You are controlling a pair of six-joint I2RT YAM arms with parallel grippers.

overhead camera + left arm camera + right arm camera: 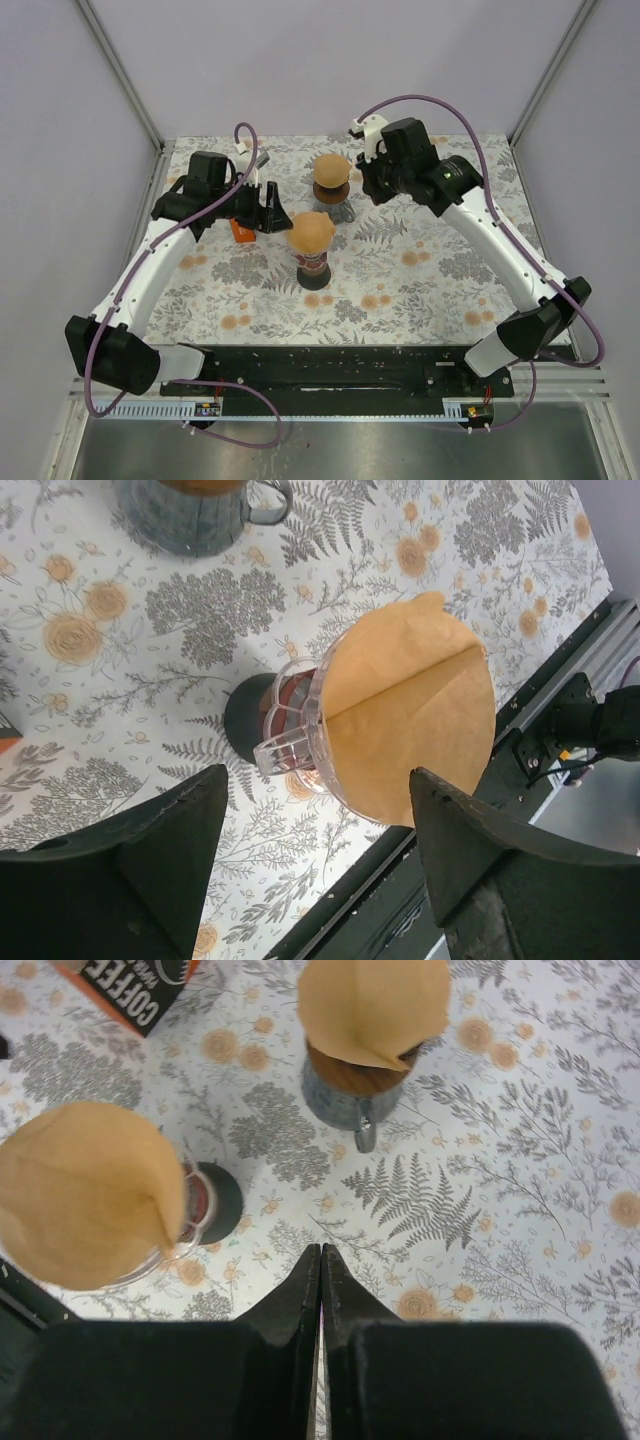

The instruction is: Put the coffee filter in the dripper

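A brown paper coffee filter (410, 720) sits in the clear dripper (290, 730), which stands on a black base (313, 268) mid-table; in the top view the filter (311, 233) covers the dripper's mouth. My left gripper (318, 772) is open just left of it, its fingers (150, 850) apart and holding nothing. My right gripper (321, 1248) is shut and empty above the cloth, beside a second filter (372, 1005) resting in a dripper on a grey mug (345, 1095).
An orange coffee box (241, 230) lies under the left gripper (268, 208); it also shows in the right wrist view (130, 990). The grey mug (335, 205) stands behind the clear dripper, next to the right gripper (366, 183). A black rail (330, 365) borders the floral cloth's near edge.
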